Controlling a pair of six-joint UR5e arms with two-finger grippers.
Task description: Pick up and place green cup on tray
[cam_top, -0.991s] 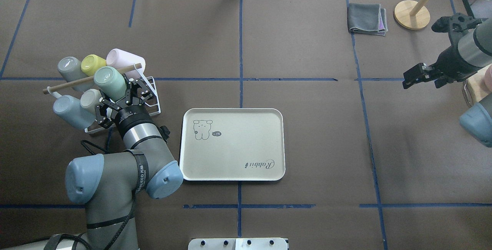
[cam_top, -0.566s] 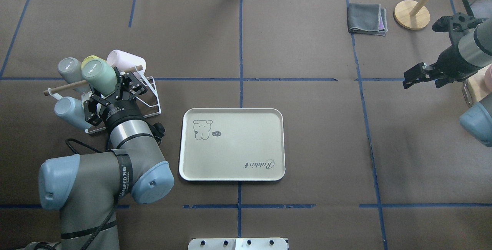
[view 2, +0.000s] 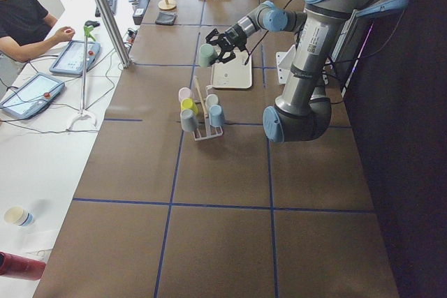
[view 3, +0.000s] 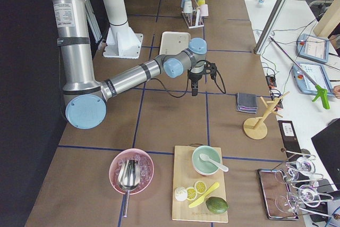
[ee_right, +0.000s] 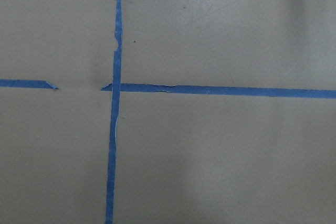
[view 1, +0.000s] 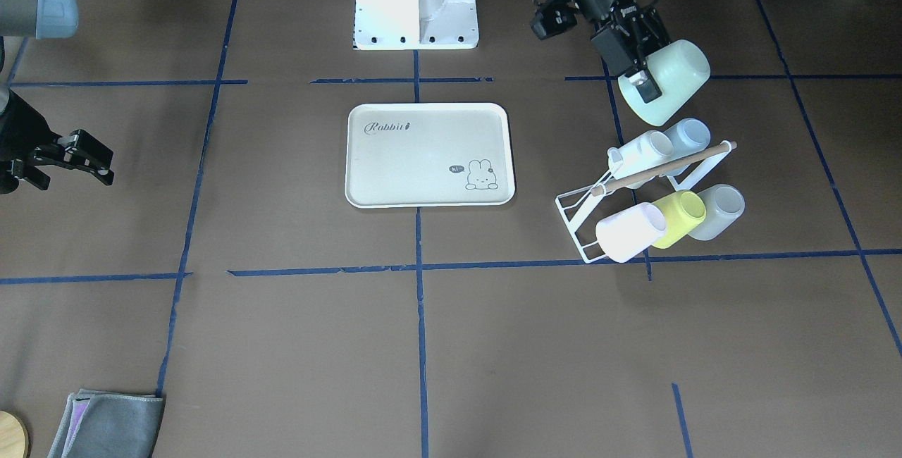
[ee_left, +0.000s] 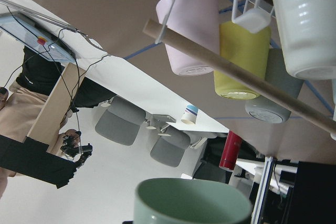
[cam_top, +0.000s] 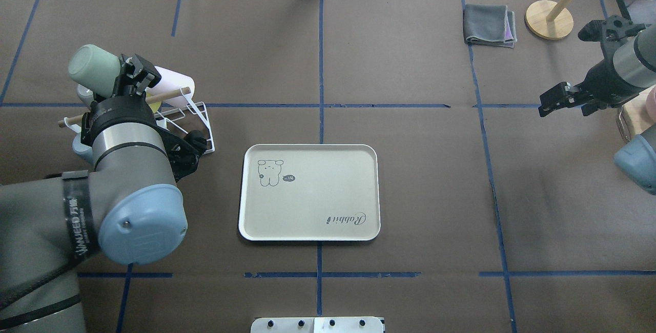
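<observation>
My left gripper (cam_top: 123, 78) is shut on the pale mint-green cup (cam_top: 95, 69) and holds it on its side in the air above the cup rack (cam_top: 201, 118). The front view shows the green cup (view 1: 669, 81) held in my left gripper (view 1: 638, 77), clear of the rack (view 1: 585, 215). Its rim fills the bottom of the left wrist view (ee_left: 191, 200). The cream "Rabbit" tray (cam_top: 310, 205) lies flat at the table's middle, also in the front view (view 1: 416, 162), with nothing on it. My right gripper (cam_top: 552, 101) hovers open and empty at the far right.
The rack still holds a lilac cup (view 1: 629, 232), a yellow-green cup (view 1: 680, 217), a grey cup (view 1: 719, 211), a white cup (view 1: 641, 153) and a pale blue cup (view 1: 687, 135). A folded grey cloth (cam_top: 489, 24) and a wooden stand (cam_top: 548, 19) are at the far right back.
My left arm has pulled the green cup off the rack and raised it almost straight up over the rack. The right arm has barely moved.
</observation>
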